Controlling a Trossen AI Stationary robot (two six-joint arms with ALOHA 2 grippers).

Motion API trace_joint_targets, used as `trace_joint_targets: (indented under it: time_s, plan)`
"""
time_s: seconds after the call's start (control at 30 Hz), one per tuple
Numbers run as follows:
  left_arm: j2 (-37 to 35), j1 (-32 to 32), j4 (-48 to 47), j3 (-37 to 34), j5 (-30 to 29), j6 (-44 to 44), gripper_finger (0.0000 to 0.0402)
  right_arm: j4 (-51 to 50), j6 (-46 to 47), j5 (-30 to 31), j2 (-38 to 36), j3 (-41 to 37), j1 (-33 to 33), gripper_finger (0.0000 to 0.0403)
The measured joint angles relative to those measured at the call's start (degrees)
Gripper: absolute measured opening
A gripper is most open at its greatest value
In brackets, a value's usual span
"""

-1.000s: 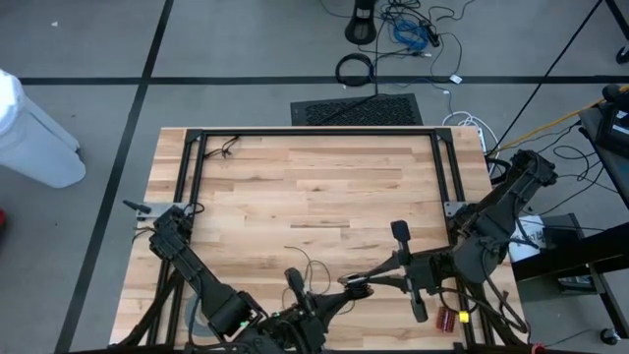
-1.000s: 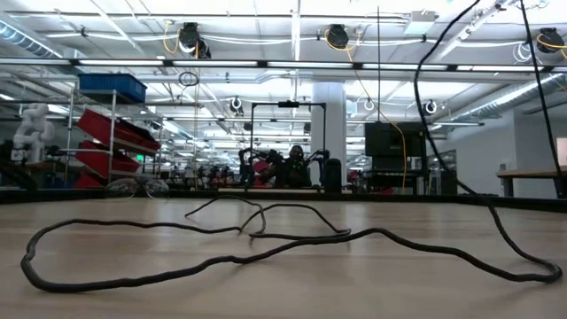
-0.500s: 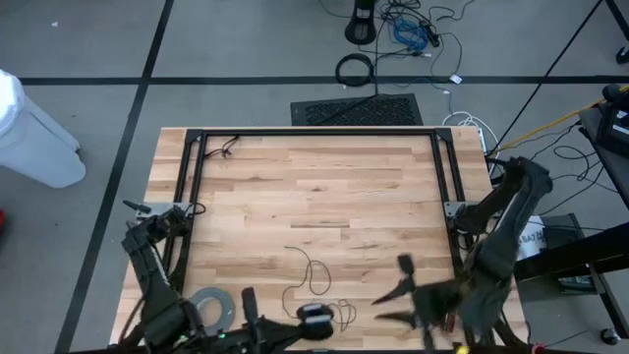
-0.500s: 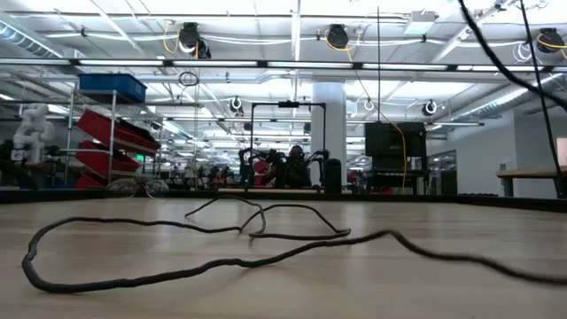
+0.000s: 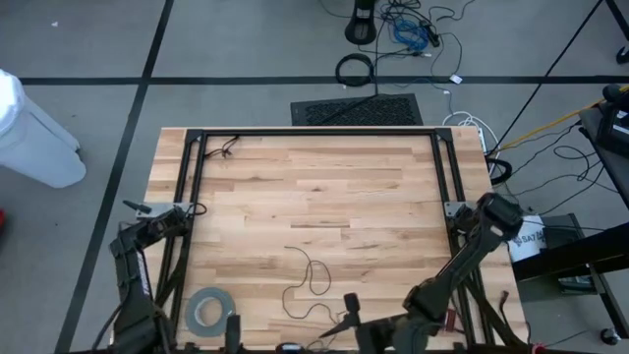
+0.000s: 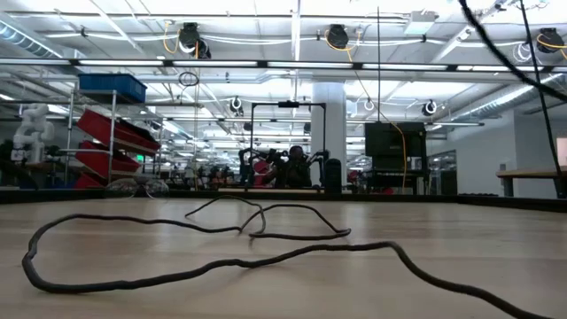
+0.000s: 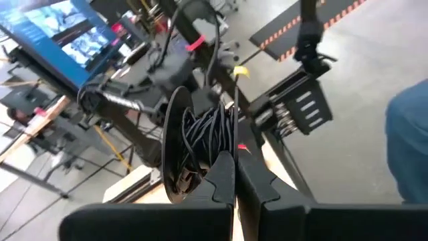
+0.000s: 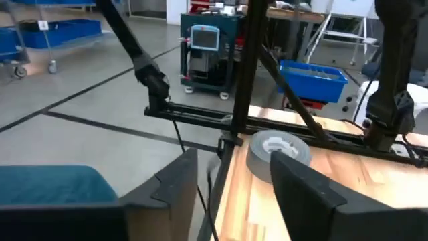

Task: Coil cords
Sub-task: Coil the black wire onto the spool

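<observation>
The cords are one thin dark wire. Part of it lies in loose loops [image 5: 313,275] [image 6: 221,263] on the wooden table, and part is wound on a small black disc [image 7: 194,144]. My left gripper [image 7: 234,171] is shut at that disc, off the table's near left edge, and the high view mostly cuts it off. My right gripper [image 5: 339,323] [image 8: 234,177] stands open at the near edge, pointing left toward the grey tape roll [image 8: 277,150]. Only a thin strand of wire [image 8: 180,144] runs past its fingers. My left gripper is shut at the lower rim of the disc, on the wound wire [image 7: 204,167]. Its own fingertips cover the exact place of contact. The disc stands on edge beyond the fingertips, lifted clear of the table.
The grey tape roll [image 5: 206,310] lies flat near the table's near left corner. A black metal frame [image 5: 314,132] runs around the tabletop. Loose cables [image 5: 408,29] lie on the floor beyond the far edge, and a white bin [image 5: 34,128] stands at the left.
My right gripper has opened and dropped toward the table's near edge. My left gripper, still shut on the disc, has swung left and toward the near edge, leaving the high view. The wire's right-hand stretch still rises off the table and now trails toward the near edge.
</observation>
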Motion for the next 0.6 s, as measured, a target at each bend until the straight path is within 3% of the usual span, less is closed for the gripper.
trace_joint_targets:
  time_s: [0.13, 0.33, 0.6]
  plan:
    - [0.0, -2.07, -0.07, 0.0, 0.01, 0.03, 0.0, 3.21, 2.15, -3.15, 1.66, 0.0, -0.46, 0.0188]
    - [0.05, -4.17, -0.11, 0.0, -0.03, 0.38, 0.0, 8.62, 2.98, -5.66, 4.52, 0.0, -1.42, 0.0176]
    - [0.09, -5.1, -0.64, -0.28, 0.49, 1.9, 0.0, 19.4, 3.16, -14.72, 8.61, 0.0, -4.0, 0.0167]
